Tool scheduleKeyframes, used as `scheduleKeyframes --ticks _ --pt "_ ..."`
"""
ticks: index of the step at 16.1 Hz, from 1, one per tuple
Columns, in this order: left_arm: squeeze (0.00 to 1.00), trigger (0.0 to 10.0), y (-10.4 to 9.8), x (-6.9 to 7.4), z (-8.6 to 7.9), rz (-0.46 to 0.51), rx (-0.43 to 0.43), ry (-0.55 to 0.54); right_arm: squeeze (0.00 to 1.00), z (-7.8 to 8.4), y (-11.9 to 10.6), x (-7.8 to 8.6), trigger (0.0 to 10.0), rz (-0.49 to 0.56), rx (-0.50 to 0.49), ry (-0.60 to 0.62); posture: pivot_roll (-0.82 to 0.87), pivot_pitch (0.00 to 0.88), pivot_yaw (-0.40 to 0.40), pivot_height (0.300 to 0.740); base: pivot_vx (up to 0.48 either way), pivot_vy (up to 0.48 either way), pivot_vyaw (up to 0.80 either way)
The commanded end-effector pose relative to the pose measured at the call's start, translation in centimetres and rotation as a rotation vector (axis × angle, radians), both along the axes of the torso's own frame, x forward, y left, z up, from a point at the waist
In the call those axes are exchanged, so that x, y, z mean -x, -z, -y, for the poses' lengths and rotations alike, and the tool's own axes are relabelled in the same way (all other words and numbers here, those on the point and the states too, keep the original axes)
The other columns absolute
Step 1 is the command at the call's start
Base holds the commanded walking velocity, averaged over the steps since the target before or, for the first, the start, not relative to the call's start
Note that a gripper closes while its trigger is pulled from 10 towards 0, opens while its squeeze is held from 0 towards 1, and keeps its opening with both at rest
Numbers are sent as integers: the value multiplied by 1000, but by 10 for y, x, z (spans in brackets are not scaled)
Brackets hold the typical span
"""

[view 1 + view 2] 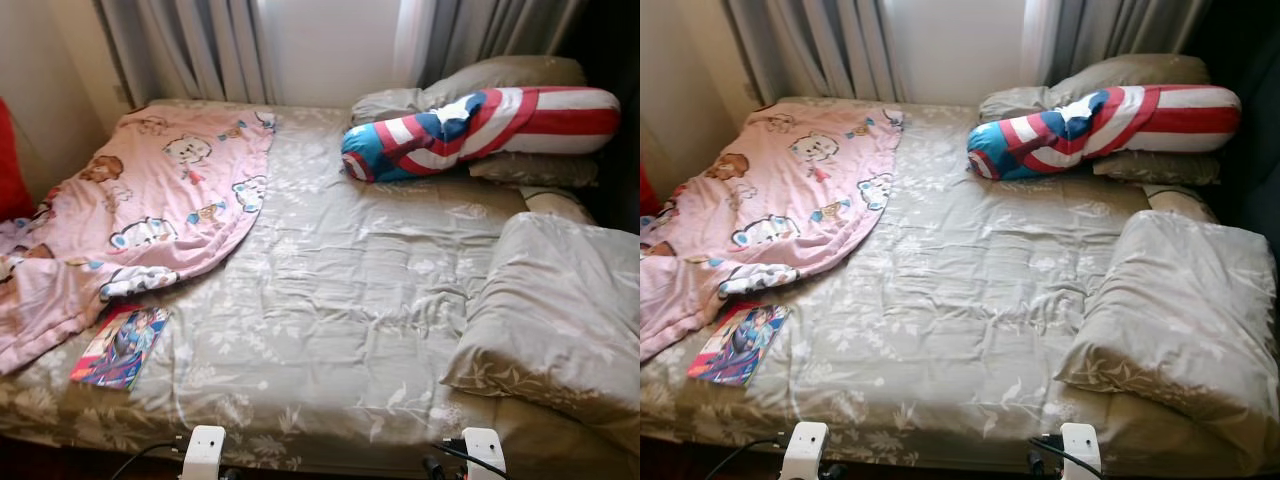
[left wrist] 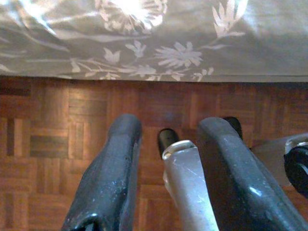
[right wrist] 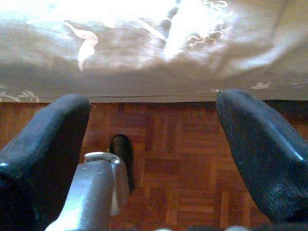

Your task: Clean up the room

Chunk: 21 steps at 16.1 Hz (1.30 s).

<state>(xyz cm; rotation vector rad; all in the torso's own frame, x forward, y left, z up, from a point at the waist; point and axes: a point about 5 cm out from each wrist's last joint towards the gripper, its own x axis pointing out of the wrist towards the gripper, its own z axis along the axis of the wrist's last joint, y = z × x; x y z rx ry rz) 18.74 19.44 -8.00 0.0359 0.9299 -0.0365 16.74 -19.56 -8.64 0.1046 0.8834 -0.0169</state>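
Well apart: book (image 1: 120, 347), left pincer (image 2: 166, 134).

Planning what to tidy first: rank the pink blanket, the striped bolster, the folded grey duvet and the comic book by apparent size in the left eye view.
1. pink blanket
2. folded grey duvet, though it lies nearer the camera, so this is unsure
3. striped bolster
4. comic book

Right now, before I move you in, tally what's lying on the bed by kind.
Blankets: 1, pink blanket
Bolsters: 1, striped bolster
Pillows: 3, near pillow, back pillow, and low pillow under the bolster
Books: 1, book
Total: 6
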Motion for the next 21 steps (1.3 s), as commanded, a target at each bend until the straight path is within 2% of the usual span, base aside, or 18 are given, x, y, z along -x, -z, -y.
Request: scheduleKeyframes --ticks 1,6,8,10,14,21 --pt "0 10000 1 2 -3 -15 -17 21 0 -2 0 0 10000 0 -12 12 5 11 4 740 0 0 -619" --pt "0 10000 0 0 -3 -15 -27 29 0 -4 0 -2 10000 5 -17 15 34 0 -6 740 0 0 0" --pt "0 10000 -3 -6 -3 5 -25 23 0 -5 0 -3 10000 2 -18 13 71 0 1 740 0 0 0" --pt "0 10000 -7 -11 -9 15 -40 39 0 -13 -1 -7 10000 15 -41 -2 73 0 21 740 0 0 0" --pt "0 10000 -6 -6 -18 -12 -68 77 0 -23 0 -7 10000 24 -62 59 13 0 69 740 0 0 0" --pt "0 10000 -3 -6 -5 -4 -29 50 0 -13 1 -2 10000 8 -39 52 -20 0 26 740 0 0 0"
